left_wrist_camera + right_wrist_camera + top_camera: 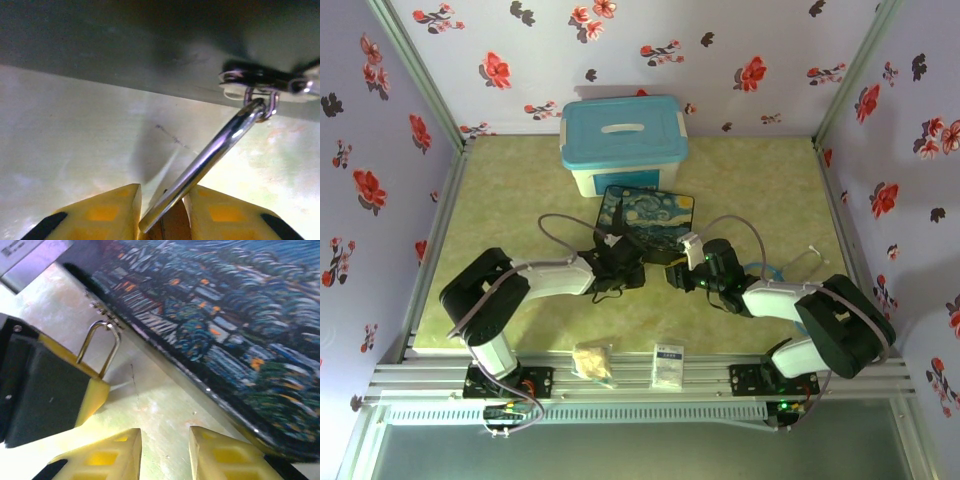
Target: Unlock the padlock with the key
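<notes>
The padlock's silver shackle (215, 150) runs from between my left gripper's (164, 192) yellow fingers up to a small ring on the hasp (260, 82) of the Starry-Night tin (645, 215). Its brass body (175, 225) sits low between the jaws, which stand slightly apart around it. In the right wrist view the shackle (100, 347) rises as a U out of the left gripper's finger (92, 395), hooked at the tin's edge. My right gripper (165, 432) hovers open and empty over the table beside the tin (225, 315). The key is hidden.
A white box with a blue lid (623, 140) stands behind the tin. A beige lump (592, 360) and a white packet (668, 365) lie on the front rail. Both grippers (625, 268) (678, 277) meet at the tin's near edge, over the green mat (750, 190).
</notes>
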`<state>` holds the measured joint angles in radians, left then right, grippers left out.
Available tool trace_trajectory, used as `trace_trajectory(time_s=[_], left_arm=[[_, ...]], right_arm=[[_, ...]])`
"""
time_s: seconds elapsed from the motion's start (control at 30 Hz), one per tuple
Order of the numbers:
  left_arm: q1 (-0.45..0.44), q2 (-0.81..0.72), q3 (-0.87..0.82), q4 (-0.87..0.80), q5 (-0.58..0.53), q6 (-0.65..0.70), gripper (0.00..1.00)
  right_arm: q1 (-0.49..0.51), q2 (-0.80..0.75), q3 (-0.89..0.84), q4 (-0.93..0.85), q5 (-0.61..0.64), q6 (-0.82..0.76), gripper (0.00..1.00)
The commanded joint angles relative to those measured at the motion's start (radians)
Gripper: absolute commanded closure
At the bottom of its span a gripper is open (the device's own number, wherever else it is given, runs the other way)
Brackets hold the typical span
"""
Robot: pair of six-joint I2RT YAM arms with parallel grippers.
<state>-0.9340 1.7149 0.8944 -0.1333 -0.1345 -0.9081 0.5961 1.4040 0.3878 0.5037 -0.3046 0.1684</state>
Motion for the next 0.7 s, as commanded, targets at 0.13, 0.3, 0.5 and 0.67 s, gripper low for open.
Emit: trace_trajectory(time_s=[0.13,0.3,0.5,0.67], left_arm=[[-0.04,0.008,0.041,-0.22,-0.143,0.04,0.69],[-0.086,0.004,0.069,-0.242,-0.179,0.032,0.66],[-0.126,0.024,0.116,-0.285,-0.24,0.043,0.66],[-0.132,0.028,0.126,-0.308,-0.25,0.035,0.64]], right_arm=[[-0.005,0.0,-0.005,0.039,0.025,0.025,0.7],[-0.005,0.007,-0.009,0.05,0.028,0.023,0.7],[-0.005,0.027,-0.006,0.06,0.026,0.026,0.7],[-0.006,0.019,-0.01,0.061,0.029,0.026,0.7]])
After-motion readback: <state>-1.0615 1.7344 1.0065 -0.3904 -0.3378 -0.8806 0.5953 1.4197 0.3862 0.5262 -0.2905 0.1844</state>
